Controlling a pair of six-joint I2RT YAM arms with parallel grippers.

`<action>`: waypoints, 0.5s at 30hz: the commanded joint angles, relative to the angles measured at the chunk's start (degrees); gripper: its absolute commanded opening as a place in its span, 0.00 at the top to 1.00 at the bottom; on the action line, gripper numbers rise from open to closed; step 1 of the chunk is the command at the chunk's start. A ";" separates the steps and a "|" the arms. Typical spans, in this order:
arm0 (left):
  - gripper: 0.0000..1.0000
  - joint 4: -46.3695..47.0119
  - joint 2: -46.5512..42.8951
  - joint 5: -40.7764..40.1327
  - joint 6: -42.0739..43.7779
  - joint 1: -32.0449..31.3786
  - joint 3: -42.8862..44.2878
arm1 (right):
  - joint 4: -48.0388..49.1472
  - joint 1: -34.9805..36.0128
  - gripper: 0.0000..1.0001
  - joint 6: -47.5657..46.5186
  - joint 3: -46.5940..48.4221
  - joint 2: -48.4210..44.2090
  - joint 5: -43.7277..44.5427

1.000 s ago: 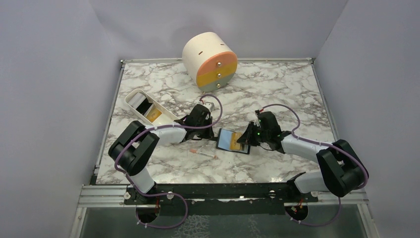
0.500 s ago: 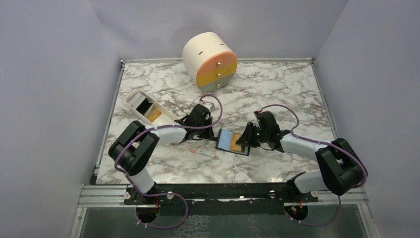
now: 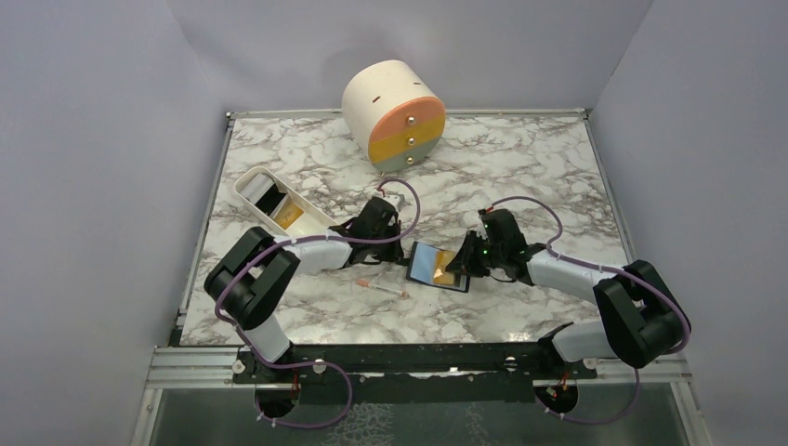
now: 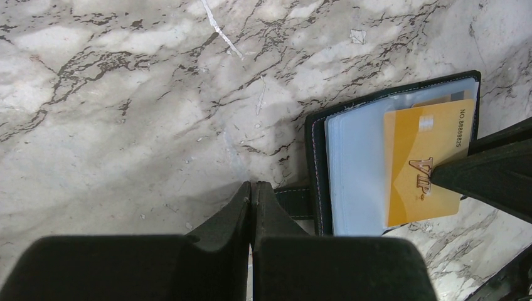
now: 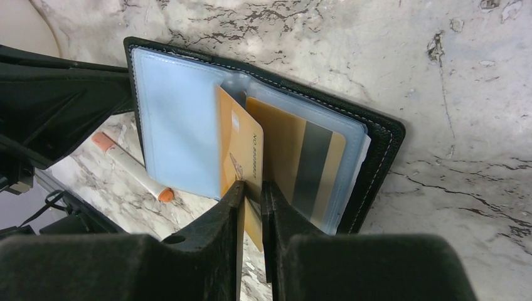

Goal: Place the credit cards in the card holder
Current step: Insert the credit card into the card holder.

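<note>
The card holder [image 5: 376, 144] lies open on the marble table [image 4: 125, 94] between the arms, with a gold credit card [image 5: 301, 163] (dark stripe showing) seated in the clear pocket of the leaf nearer the right arm. The right gripper [image 5: 252, 194] pinches the orange-yellow credit card [image 5: 241, 150] by one edge, the card tilted over the holder's fold. The left gripper [image 4: 252, 191] has its fingers pressed together beside the holder's strap; whether it traps the strap cannot be told.

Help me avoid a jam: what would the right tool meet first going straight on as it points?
Probably the clear sleeve of the card holder, right ahead of the right tool and the orange card it pinches; depth unclear.
</note>
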 commanded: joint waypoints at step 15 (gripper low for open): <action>0.79 -8.73 -1.47 -6.30 1.70 -1.70 -0.48 | 4.02 0.20 0.89 2.60 -2.44 0.18 0.27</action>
